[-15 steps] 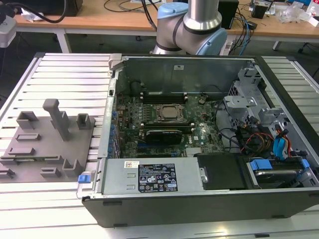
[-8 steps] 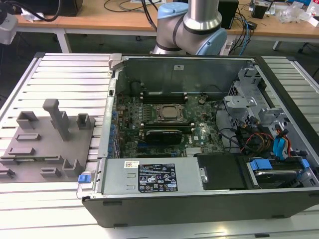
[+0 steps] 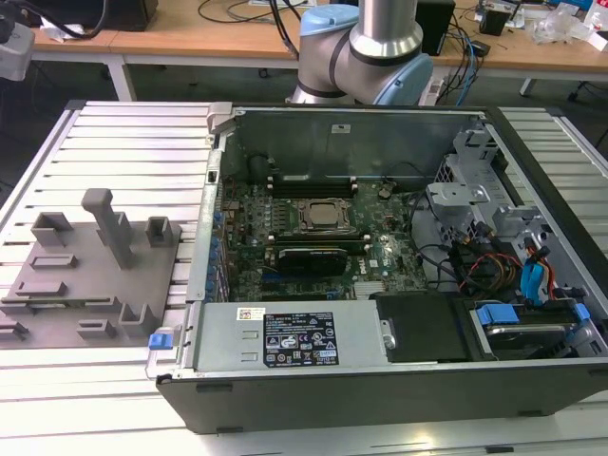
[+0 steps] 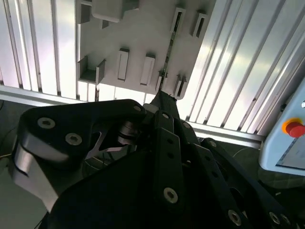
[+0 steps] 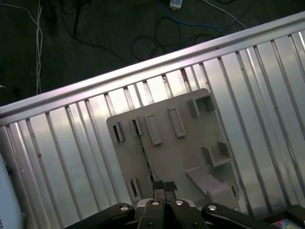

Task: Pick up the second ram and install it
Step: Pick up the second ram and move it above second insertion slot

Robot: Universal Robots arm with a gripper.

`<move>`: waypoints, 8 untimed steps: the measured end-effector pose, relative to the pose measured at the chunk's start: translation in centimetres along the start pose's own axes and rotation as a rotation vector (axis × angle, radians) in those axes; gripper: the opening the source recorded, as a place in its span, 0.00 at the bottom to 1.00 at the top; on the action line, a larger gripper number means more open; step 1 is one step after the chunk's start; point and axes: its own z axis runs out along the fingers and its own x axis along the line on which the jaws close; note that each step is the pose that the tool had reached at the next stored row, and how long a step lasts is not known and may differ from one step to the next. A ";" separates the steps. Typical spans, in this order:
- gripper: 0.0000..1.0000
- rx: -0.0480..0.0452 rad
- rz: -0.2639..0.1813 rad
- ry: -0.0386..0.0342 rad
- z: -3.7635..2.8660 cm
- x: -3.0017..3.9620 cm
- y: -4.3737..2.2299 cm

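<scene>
The pincer [image 5: 164, 185] hangs clear above the grey holder block [image 5: 190, 157]. Its two black fingers are drawn together with barely a sliver between the tips, and nothing is caught in them.

Below it the second ram [image 5: 144, 152] stands on its thin edge in the block, showing as a narrow green line. Its far end is tucked into a small upright clip. In the first wrist view the stick's near end comes up just beside the fingertips [image 5: 158, 186], a little off the line where they meet. In the second wrist view the ram [image 4: 167, 50] runs straight away from the pincer [image 4: 160, 98] across the block [image 4: 138, 38], and I cannot tell any contact between the two.

Another pair of clips [image 5: 116, 132] stands just beside the ram, parallel to it. The block's taller post [image 5: 209, 183] stands farther from the stick, on the other side of the pincer.

The block lies flat on the ribbed aluminium surface [image 5: 71, 143], and beyond the surface's edge there is dark floor with loose cables [image 5: 157, 38].

Well off to one side of the pincer, on the exterior view's right of the block [image 3: 85, 285], the open computer case [image 3: 380, 408] sits on the same surface. Inside it I can see the green motherboard [image 3: 385, 256], the square silver processor [image 3: 323, 217] and the black memory slots [image 3: 309, 185] just beyond the processor. The arm's pale blue base [image 3: 366, 43] rises behind the case.
</scene>
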 end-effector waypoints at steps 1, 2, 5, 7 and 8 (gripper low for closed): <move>0.11 -0.0003 -0.017 0.0007 0.00 0.00 0.00; 0.11 -0.0007 -0.029 0.0013 0.00 0.00 0.00; 0.11 -0.0013 -0.054 0.0024 0.00 0.00 0.00; 0.11 -0.0017 -0.073 0.0032 0.00 0.00 0.01; 0.11 -0.0020 -0.084 0.0038 0.00 0.00 0.00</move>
